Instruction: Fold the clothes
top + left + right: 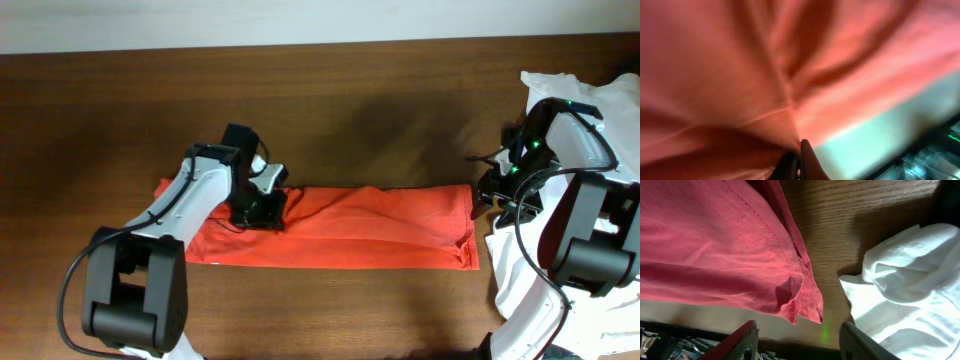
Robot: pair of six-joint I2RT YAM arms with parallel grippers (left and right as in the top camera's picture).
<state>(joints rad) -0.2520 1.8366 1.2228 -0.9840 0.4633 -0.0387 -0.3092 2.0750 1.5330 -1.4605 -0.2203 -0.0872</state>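
Observation:
The orange-red T-shirt (pixel 370 228) lies folded into a long band across the table's middle. My left gripper (pixel 262 206) moves quickly over its left part. In the left wrist view the shirt (pixel 765 75) fills the frame and its folds run into the shut fingertips of the gripper (pixel 800 150), which pinch the cloth. My right gripper (pixel 500 192) stands open just off the shirt's right end. In the right wrist view that gripper (pixel 800 342) has the shirt's hemmed corner (pixel 800 300) just beyond its spread fingers, not touching them.
White T-shirts (pixel 585 110) are piled at the table's right edge, under and around the right arm, and one (pixel 905 285) lies close beside the right finger (pixel 860 342). Bare wooden table (pixel 380 110) stretches behind the shirt.

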